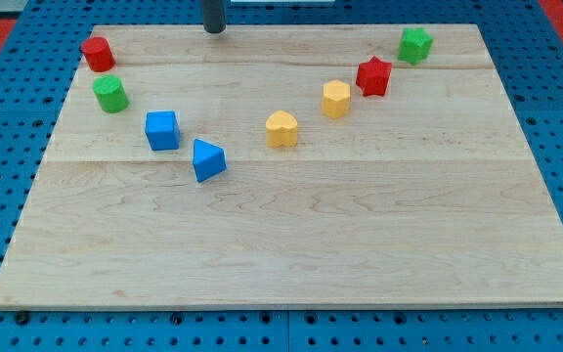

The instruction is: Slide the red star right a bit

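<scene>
- my tip: lower end of a straight dark rod, at the view's top edge of the counter, left of centre; touching no block
- jaws: the rod carries no jaws, so no open or closed state can be told
- red star: well to the view's right of my tip and a little lower; apart from it
- green block: just up and right of the red star, farthest right from my tip; shape unclear, perhaps a star
- yellow hexagonal block: just down and left of the red star, between it and the next item
- yellow heart-like block: below and right of my tip, near the counter's middle
- blue triangular block: almost straight below my tip, well apart
- blue cube: below and left of my tip, near the blue triangular block
- green rounded block: left of my tip and lower
- red rounded block: far left of my tip, near the counter's top left corner, just above the green rounded block
- blue pegboard surround: lies under and around the counter
</scene>
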Robot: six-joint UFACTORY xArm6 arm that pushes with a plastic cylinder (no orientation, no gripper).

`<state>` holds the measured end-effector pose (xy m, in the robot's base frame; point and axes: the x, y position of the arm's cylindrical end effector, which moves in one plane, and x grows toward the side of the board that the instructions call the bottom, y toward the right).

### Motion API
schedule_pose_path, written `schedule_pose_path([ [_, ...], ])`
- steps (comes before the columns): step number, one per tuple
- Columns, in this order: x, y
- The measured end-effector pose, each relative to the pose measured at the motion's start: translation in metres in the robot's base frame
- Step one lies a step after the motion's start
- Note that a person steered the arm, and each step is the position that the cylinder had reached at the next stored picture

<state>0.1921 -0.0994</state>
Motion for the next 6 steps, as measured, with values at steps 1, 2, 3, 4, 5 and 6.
schedule_pose_path([
  [1, 0.000, 0.000],
  [2, 0.004, 0.000],
  [3, 0.013, -0.004],
  [4, 0.014, -0.003],
  [5, 0.010, 0.008],
  [6, 0.014, 0.041],
])
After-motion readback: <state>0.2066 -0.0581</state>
